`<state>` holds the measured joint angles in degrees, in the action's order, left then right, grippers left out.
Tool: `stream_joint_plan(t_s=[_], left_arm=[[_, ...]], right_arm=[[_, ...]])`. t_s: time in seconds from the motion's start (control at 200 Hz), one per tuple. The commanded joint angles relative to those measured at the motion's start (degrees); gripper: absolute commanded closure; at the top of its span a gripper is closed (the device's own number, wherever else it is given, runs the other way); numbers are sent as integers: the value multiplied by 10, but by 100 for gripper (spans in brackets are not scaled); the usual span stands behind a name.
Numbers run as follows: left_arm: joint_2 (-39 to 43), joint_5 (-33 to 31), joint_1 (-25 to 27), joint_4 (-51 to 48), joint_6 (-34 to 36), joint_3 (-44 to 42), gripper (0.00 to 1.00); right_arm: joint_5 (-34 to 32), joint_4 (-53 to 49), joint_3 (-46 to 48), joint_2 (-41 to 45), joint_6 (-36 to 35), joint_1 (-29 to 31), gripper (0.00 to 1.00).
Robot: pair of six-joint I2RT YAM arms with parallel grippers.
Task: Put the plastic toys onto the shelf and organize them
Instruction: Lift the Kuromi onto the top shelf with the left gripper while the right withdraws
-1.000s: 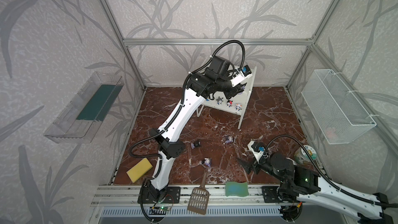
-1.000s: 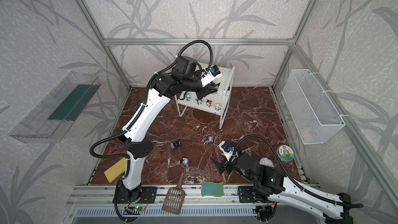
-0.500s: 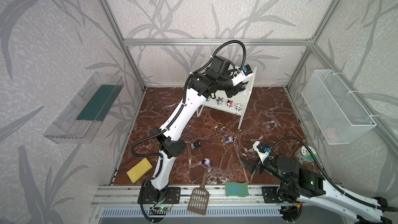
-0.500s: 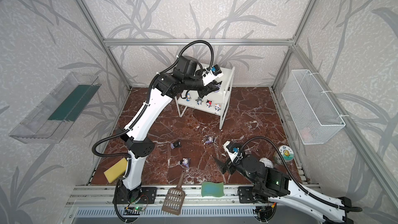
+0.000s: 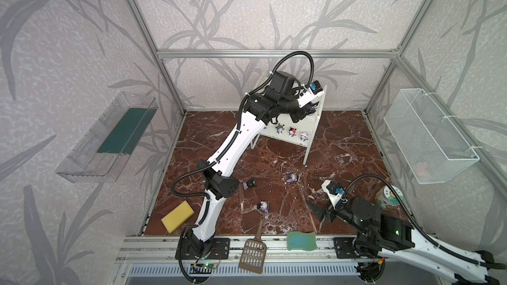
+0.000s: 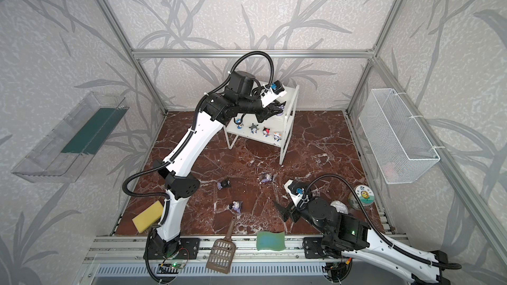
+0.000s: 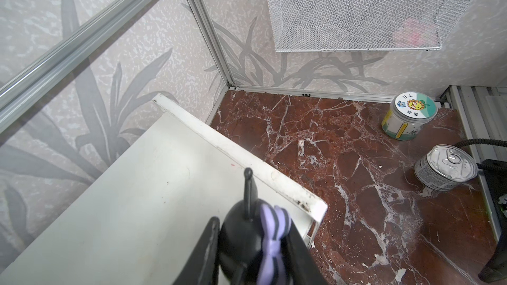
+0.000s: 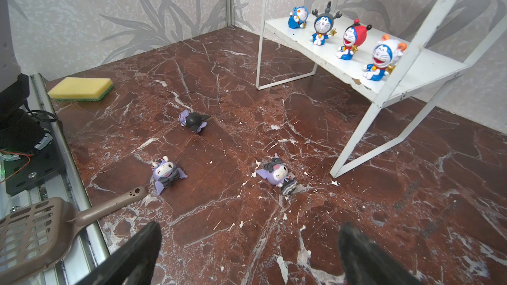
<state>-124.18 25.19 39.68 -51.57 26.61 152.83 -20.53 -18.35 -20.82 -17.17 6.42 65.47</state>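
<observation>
Left claw (image 7: 251, 235) clamped on purple toy (image 7: 270, 231) over shelf (image 7: 131, 204) top board, right claw (image 8: 249, 228) spread wide (empty) above tabletop (image 8: 356, 201), three toys (image 8: 277, 172) lying nearby

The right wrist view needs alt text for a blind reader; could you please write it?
Three purple-black toys lie scattered on the red marble floor beyond the open right hand. Four blue-white toys stand in a row on the white shelf.

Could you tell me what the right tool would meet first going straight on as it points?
Likely the marble floor before the right tool, short of a lying purple toy; depth unclear.
</observation>
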Motion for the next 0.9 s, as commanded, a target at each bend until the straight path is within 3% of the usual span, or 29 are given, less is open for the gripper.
stream_joint_plan(t_s=[0.0,0.35,0.62,0.895], left_arm=[[-10,11,-3,17,-2,9,65],[-15,15,-9,22,-5,8,55],[-8,16,-14,18,-8,8,45],[-3,17,-16,16,-9,3,41]], right_arm=[[-5,1,6,4,2,3,1],[-18,1,-10,4,0,3,1],[-109,-32,-124,-67,10,3,1],[-139,-47,-194,-115,8,3,1]])
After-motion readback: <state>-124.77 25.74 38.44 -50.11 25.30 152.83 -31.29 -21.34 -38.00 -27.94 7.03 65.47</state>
